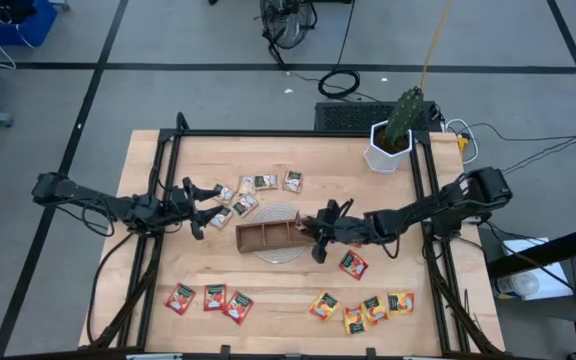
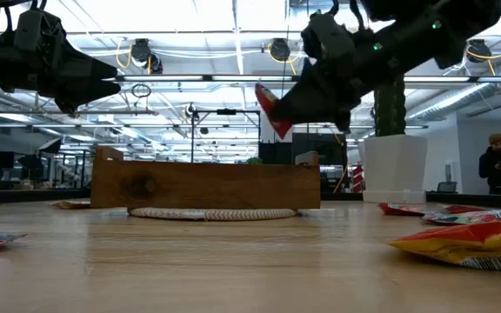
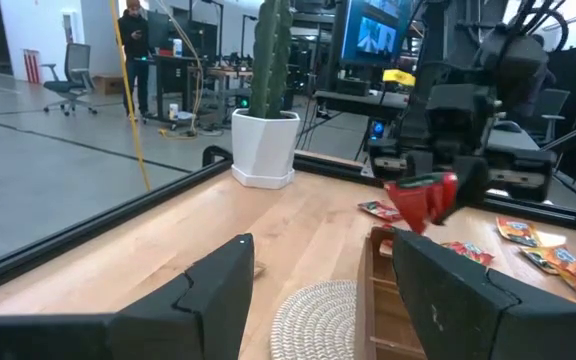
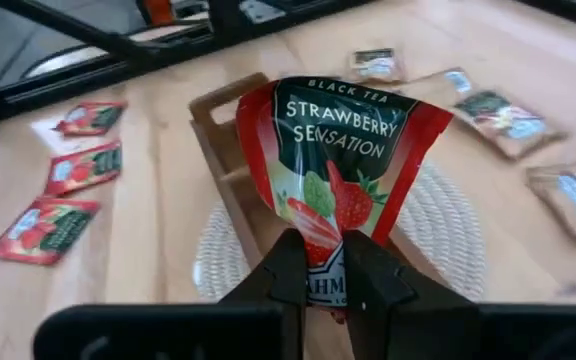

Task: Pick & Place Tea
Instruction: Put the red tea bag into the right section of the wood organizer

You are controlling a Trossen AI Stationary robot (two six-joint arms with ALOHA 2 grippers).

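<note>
My right gripper [image 1: 317, 233] is shut on a red tea sachet [image 4: 340, 165] printed "Strawberry Sensation", above the right end of the brown wooden tray [image 1: 266, 237]. The low view shows that sachet [image 2: 271, 110] clear above the tray [image 2: 205, 185]. My left gripper [image 1: 199, 208] is open and empty at the tray's left, next to several beige sachets [image 1: 252, 190]. Three red sachets [image 1: 208, 298] lie near the front left, more red sachets lie right of the tray, and several orange-yellow sachets [image 1: 364, 308] lie at the front right. My right gripper pinches the red sachet by the middle of one edge [image 4: 326, 262] between its two fingers [image 4: 286, 272]. The fingers come from the table's right, slanting down. The sachet sticks out ahead of the fingertips, slightly bowed, lifted clear above the tray.
The tray rests on a round woven mat [image 1: 280, 250]. A cactus in a white pot [image 1: 392, 140] stands at the back right. Black frame rails [image 1: 158, 190] run along the table's left and right sides. People show in the room beyond the table.
</note>
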